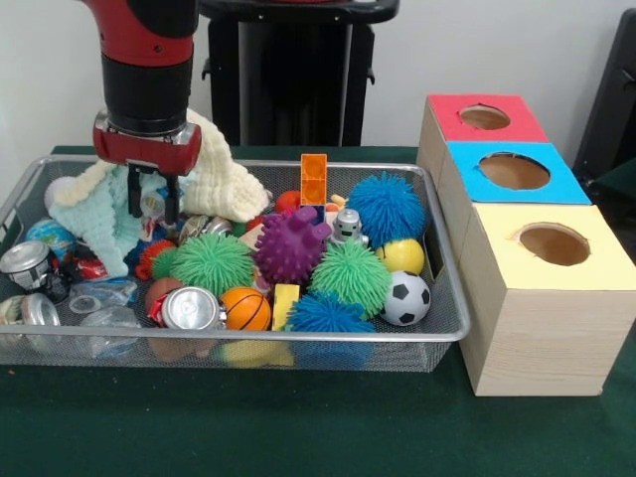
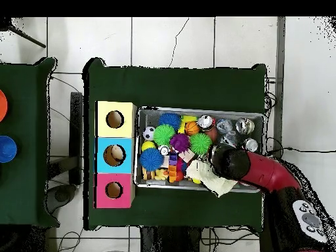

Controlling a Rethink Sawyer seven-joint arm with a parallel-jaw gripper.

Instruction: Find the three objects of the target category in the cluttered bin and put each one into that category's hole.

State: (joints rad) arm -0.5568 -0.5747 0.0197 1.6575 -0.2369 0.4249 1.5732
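Dark green cloth covers the table (image 1: pixel 298 437); pale wall behind, tiled floor around it in the overhead view. Wide shallow silver wire-mesh bin (image 1: pixel 437 333) sits on the cloth at the front view's left and centre, packed with toys. Just beside its right end, a row of three wooden boxes, each with a round hole on top: red-topped box (image 1: pixel 485 117) farthest from the camera, blue-topped box (image 1: pixel 514 171) in the middle, yellow-topped box (image 1: pixel 553 244) nearest. Red and black robot arm (image 1: pixel 147 60) comes down over the bin's left part; its gripper (image 1: pixel 152 204) hangs with two dark fingers (image 1: pixel 134 196) spread a little apart, tips down among the clutter, pinching nothing that I can make out. Cream knitted cloth (image 1: pixel 224 179) is heaped just behind and beside the gripper, with a pale teal knitted piece (image 1: pixel 94 224) below it. Elsewhere in the bin: purple spiky rubber ball (image 1: pixel 290 245), green spiky ball (image 1: pixel 211 262), second green spiky ball (image 1: pixel 352 276), blue spiky ball (image 1: pixel 388 207), small black-and-white football (image 1: pixel 405 298), small orange basketball (image 1: pixel 244 308), orange plastic block (image 1: pixel 314 180) standing upright, silver metal can (image 1: pixel 192 309) on its side, small grey robot figure (image 1: pixel 347 228). Clear plastic pieces lie at the near left corner.
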